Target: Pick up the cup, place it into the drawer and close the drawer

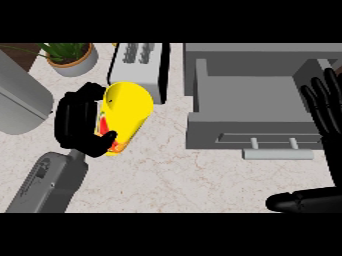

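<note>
A yellow cup with a red and orange print on its side is held above the marble counter, tilted with its mouth up and slightly to the right. My left hand is shut on it, fingers behind the cup and thumb across its lower front. The grey drawer stands pulled open to the right of the cup, its inside bare, with a light handle on its front. My right hand is open at the right edge, fingers straight up beside the drawer's right wall.
A white toaster stands just behind the cup. A potted plant sits at the back left, and a large grey rounded object fills the left edge. Marble counter lies in front of the drawer.
</note>
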